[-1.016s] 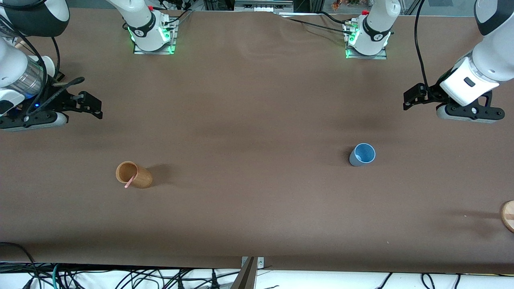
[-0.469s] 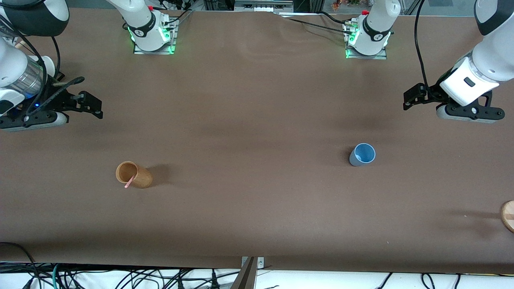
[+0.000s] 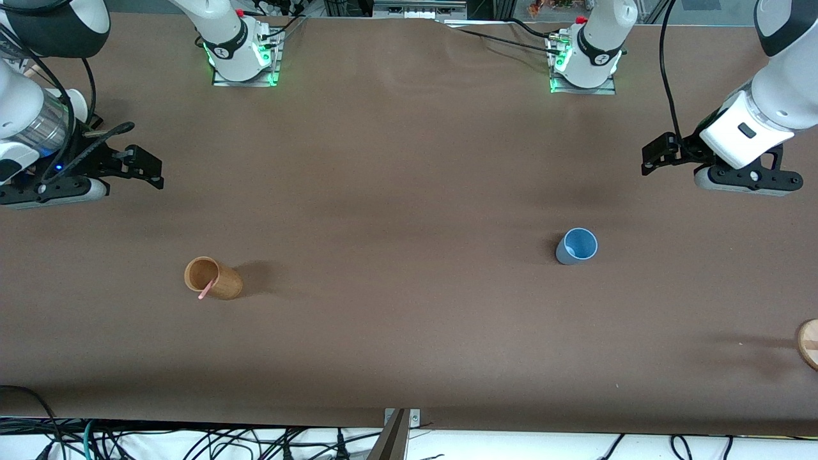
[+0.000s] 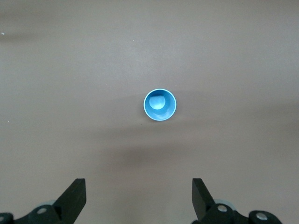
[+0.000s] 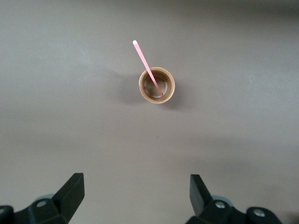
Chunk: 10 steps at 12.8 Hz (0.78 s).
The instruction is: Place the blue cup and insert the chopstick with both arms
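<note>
Landmark: brown wooden cup (image 3: 213, 278).

Nearest the front camera: a round wooden disc (image 3: 809, 343), half cut off at the table's edge at the left arm's end, well apart from the wooden cup and nearer to the camera than it.

Wooden cup stands upright on the brown table (image 3: 409, 345), toward the right arm's end. The chopstick (image 3: 206, 291), thin and pale pink, stands inside it, leaning on the rim with its upper end sticking out over the side nearer the camera. In the right wrist view the stick (image 5: 148, 68) runs from the cup's floor out past its rim (image 5: 157, 85).

Blue cup (image 3: 577, 246): upright, mouth up, empty, a little farther from the camera than the wooden cup and well apart from it, toward the left arm's end. Seen straight down in the left wrist view (image 4: 160, 105).

Right gripper (image 3: 144, 167): in the air over bare table, well apart from the wooden cup, at the right arm's end. Jaws spread wide, nothing between them; fingertips (image 5: 74, 186) show apart.

Left gripper (image 3: 657, 154): in the air over bare table, at the left arm's end, well apart from the wooden cup. Jaws spread wide, holding nothing; fingertips (image 4: 77, 189) apart.
</note>
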Each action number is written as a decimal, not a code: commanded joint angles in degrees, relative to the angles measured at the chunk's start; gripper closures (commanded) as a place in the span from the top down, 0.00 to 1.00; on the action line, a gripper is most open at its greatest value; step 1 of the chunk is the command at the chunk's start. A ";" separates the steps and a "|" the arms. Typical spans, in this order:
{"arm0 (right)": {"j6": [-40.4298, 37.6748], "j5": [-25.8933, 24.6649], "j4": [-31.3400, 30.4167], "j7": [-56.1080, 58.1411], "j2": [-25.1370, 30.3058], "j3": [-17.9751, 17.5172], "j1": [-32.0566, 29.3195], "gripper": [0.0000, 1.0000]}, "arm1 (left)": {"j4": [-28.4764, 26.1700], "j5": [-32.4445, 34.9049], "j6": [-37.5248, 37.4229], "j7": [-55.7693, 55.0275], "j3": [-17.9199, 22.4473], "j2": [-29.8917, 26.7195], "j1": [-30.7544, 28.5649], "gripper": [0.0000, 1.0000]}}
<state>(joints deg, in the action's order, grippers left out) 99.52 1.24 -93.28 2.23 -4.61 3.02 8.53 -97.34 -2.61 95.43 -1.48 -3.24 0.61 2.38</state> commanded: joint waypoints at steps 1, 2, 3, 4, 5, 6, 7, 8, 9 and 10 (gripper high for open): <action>-0.99 0.87 0.91 -0.48 0.30 -0.74 -0.79 1.00 | 1.98 1.11 -1.47 0.25 -0.10 0.88 0.43 1.00; -0.99 0.78 0.91 -0.48 0.30 -0.74 -0.79 1.00 | 1.98 1.11 -1.47 0.25 -0.10 0.88 0.43 1.00; -0.91 0.78 0.91 -0.48 0.30 -0.74 -0.79 1.00 | 1.98 1.11 -1.47 0.25 -0.10 0.88 0.43 1.00; -0.91 0.78 0.91 -0.48 0.30 -0.74 -0.79 1.00 | 1.98 1.11 -1.47 0.42 -0.10 0.97 0.52 1.00; -0.91 0.78 0.91 -0.48 0.30 -0.74 -0.79 1.00 | 1.98 1.11 -1.47 0.34 -0.10 1.06 0.52 1.00; -0.91 0.78 0.91 -0.48 0.30 -0.74 -0.79 1.00 | 2.06 1.11 -1.47 0.34 -0.10 1.23 0.52 1.00; -0.91 0.78 0.91 -0.48 0.30 -0.74 -0.79 1.00 | 2.06 1.11 -1.47 0.43 -0.10 1.23 0.61 1.00; -0.91 0.78 0.91 -0.48 0.30 -0.74 -0.79 1.00 | 2.06 1.11 -1.47 0.17 -0.10 1.32 0.61 1.00; -0.99 0.78 0.91 -0.48 0.30 -0.74 -0.79 1.00 | 2.06 1.11 -1.47 0.51 -0.02 1.50 0.43 1.00; -0.99 0.78 0.91 -0.48 0.30 -0.74 -0.79 1.00 | 2.15 1.11 -1.47 0.78 -0.02 1.76 0.08 1.00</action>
<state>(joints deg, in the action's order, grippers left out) 99.52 1.24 -93.20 2.23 -4.61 3.02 8.53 -97.33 -2.61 95.42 -1.48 -3.27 1.10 2.62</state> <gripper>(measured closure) 0.000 0.000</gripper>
